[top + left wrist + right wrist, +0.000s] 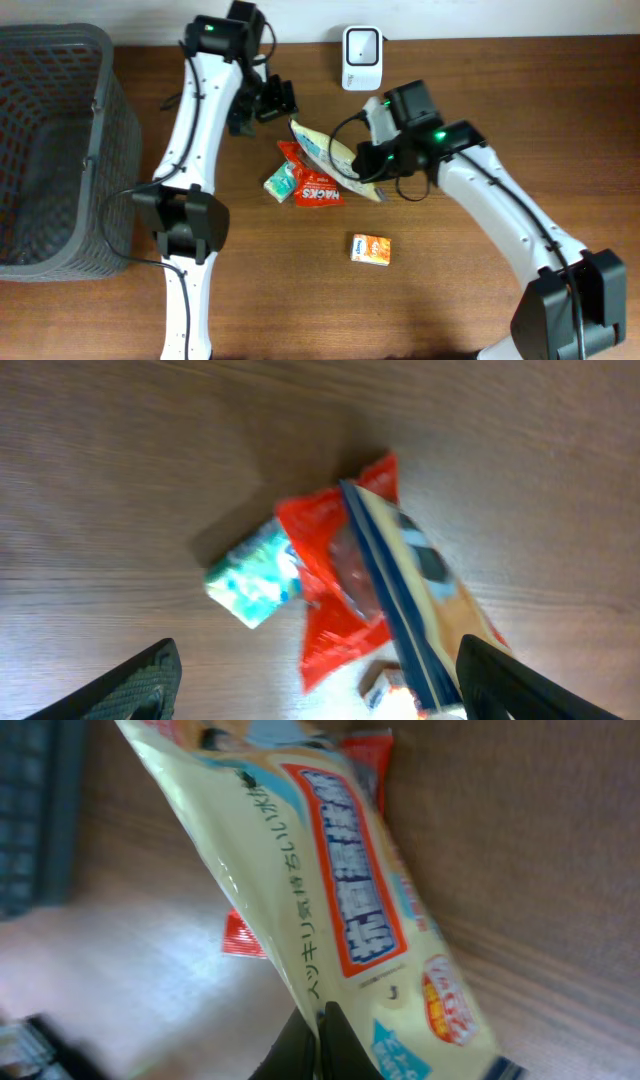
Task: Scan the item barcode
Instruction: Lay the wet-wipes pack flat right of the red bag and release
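A long pale-yellow snack packet [322, 148] with red and blue print is held tilted in the air above the middle of the table, over a red packet [318, 183]. My right gripper [362, 160] is shut on the yellow packet's edge; in the right wrist view its dark fingers [322, 1025] pinch the seam of the packet [340, 890]. My left gripper [274, 98] hovers open just beyond the packet's far end with nothing between its fingers. In the left wrist view this gripper [318, 660] looks down on the yellow packet [425, 595] and the red packet [335, 595]. A white scanner [361, 57] stands at the table's back edge.
A small green-and-white pack [280, 183] lies left of the red packet. An orange box [370, 250] sits nearer the front. A large dark mesh basket [60, 60] fills the left side of the table.
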### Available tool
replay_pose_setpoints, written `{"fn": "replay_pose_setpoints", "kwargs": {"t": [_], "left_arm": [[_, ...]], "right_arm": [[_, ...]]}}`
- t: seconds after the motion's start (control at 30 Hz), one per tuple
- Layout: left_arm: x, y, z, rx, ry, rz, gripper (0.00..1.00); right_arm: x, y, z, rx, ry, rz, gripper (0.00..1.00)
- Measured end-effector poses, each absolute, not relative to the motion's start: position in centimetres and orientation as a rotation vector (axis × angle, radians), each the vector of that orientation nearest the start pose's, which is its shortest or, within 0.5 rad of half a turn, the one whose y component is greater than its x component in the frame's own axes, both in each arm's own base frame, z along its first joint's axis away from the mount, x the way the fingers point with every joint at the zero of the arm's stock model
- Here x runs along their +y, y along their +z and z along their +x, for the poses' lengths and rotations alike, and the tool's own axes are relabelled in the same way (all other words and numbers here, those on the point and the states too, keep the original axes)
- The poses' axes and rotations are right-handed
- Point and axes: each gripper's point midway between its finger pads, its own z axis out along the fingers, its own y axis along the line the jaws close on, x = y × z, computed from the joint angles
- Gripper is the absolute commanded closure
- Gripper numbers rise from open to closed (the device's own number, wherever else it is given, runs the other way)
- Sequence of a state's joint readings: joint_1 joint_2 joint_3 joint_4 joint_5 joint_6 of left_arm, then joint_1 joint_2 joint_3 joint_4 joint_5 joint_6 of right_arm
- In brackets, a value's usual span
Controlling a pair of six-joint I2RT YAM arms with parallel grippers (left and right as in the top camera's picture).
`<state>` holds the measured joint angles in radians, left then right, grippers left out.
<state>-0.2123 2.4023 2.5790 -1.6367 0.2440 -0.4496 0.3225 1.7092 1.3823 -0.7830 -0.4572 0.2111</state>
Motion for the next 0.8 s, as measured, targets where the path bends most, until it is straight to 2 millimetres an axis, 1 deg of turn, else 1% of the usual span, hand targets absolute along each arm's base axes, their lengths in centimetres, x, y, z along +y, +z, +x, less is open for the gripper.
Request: {"fn": "replay_pose_setpoints", "kwargs": {"t": [0.1,0.2,0.27,0.33,0.37,0.4,0.47,0.5,0.57,0.63,0.67,0.7,0.73,0.77,0.8], "left_arm": [[-12.5,15.4,45.7,3.062,-0.397,-0.391,0.12],[-12.3,15.3,45.6,3.066,-0.384,-0.396,0.12],[-12.4,15.3,45.4,3.074,-0.381,-0.394,0.13],[-12.5,15.3,45.2,3.081,-0.379,-0.391,0.16],[-12.5,15.3,45.0,3.090,-0.376,-0.391,0.16],[-12.5,15.3,44.8,3.098,-0.373,-0.393,0.21],[-12.5,15.2,44.5,3.110,-0.368,-0.374,0.23],[-12.5,15.2,44.5,3.110,-0.367,-0.362,0.23],[-13.0,15.2,44.3,3.114,-0.363,-0.315,0.24],[-13.8,15.2,44.1,3.119,-0.362,-0.270,0.27],[-14.3,15.2,43.9,3.123,-0.361,-0.239,0.30],[-15.0,15.2,43.7,3.125,-0.358,-0.207,0.33],[-15.8,15.2,43.4,3.129,-0.357,-0.170,0.43],[-16.6,15.2,43.1,3.133,-0.357,-0.138,0.53],[-17.2,15.2,42.9,3.135,-0.356,-0.109,0.61]], "right_arm": [[18.9,15.3,36.6,2.705,0.877,-0.228,0.96],[17.9,15.5,36.8,2.716,0.927,-0.148,0.96],[17.6,15.5,36.8,2.724,0.942,-0.109,0.96],[16.9,14.7,37.1,2.749,0.961,-0.054,0.96],[16.5,13.9,37.3,2.768,0.958,-0.017,0.96],[16.1,13.1,37.6,2.791,0.943,0.022,0.96],[15.0,11.1,38.1,2.838,0.889,0.100,0.96],[14.1,9.8,38.6,2.860,0.849,0.154,0.96],[12.7,8.9,39.2,2.869,0.787,0.217,0.95],[10.5,8.4,39.6,2.874,0.684,0.282,0.85],[9.3,8.0,39.6,2.887,0.627,0.315,0.84],[8.1,7.8,39.4,2.903,0.576,0.352,0.78],[6.6,7.7,39.0,2.926,0.510,0.402,0.67],[5.8,7.9,39.0,2.932,0.480,0.419,0.62],[5.1,8.3,39.1,2.936,0.450,0.419,0.57]]}}
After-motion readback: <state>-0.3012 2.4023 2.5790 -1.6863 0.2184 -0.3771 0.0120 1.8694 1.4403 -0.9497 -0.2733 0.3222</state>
